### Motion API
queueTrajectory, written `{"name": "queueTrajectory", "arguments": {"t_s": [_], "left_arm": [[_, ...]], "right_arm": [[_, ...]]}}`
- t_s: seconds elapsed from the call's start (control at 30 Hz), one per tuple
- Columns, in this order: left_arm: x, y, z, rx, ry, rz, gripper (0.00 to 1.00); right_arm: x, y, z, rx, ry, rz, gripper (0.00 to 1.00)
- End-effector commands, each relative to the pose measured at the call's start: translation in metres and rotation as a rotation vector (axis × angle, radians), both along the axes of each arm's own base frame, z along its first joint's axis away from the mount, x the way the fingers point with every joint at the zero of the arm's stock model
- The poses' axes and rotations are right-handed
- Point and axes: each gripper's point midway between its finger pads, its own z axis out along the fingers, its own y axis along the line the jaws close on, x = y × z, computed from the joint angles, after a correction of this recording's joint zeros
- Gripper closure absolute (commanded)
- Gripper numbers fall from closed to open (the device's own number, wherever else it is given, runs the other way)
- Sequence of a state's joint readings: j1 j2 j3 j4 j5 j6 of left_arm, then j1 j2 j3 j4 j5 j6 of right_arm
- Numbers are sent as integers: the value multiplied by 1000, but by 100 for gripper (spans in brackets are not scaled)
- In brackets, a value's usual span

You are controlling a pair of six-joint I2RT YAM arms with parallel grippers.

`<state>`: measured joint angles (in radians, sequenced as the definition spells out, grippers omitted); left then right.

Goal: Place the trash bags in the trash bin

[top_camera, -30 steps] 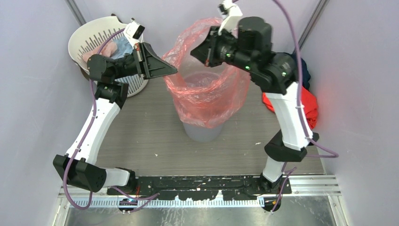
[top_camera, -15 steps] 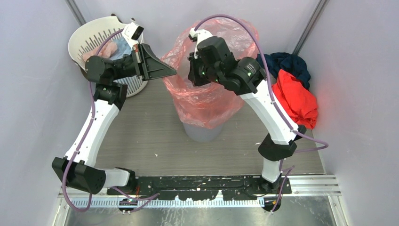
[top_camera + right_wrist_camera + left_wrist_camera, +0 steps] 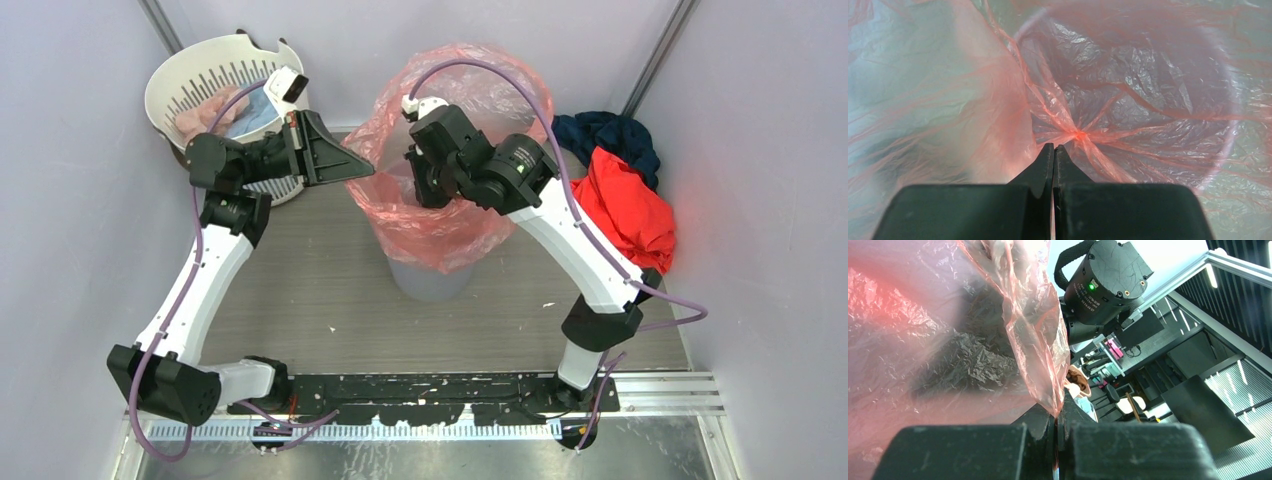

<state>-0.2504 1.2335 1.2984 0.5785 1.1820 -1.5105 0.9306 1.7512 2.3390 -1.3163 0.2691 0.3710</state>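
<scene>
We record grey wood-grain table (image 3: 300,290), lilac walls (image 3: 60,200), red trash bag (image 3: 450,228) lining grey trash bin (image 3: 430,282), left gripper (image 3: 368,171) clamped on the bag's rim, right gripper (image 3: 1054,148) closed inside it.

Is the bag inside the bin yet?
Partly: the bag hangs over the bin, its middle pushed down inside; the left gripper pinches its edge outside.
</scene>
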Motion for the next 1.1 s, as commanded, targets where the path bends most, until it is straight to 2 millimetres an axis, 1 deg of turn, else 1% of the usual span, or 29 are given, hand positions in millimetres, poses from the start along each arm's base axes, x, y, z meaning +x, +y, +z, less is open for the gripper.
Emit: {"name": "queueTrajectory", "arguments": {"t_s": [0.0,0.13,0.23,0.33,0.47,0.6,0.77,0.93,1.07], "left_arm": [[-16,4,9,-6,-84,-7,100],[-18,5,10,-6,-85,-8,100],[-19,5,8,-5,-82,-8,100],[-16,4,3,0,-67,-8,100],[-10,3,-5,6,-50,-5,100],[-4,1,-8,9,-48,-1,100],[7,-1,-7,7,-48,6,100],[17,-4,-4,4,-47,9,100],[22,-5,-1,2,-47,12,100]], "right_arm": [[-2,1,7,21,-9,-6,99],[0,7,-8,-4,27,1,99],[-1,16,-22,-13,71,17,99],[0,24,-37,-17,119,32,99],[3,28,-50,-14,142,30,99],[7,26,-66,-19,177,23,99],[13,18,-80,-32,216,6,99],[29,2,-92,-45,239,-38,99],[40,-1,-98,-44,244,-43,99]]}}
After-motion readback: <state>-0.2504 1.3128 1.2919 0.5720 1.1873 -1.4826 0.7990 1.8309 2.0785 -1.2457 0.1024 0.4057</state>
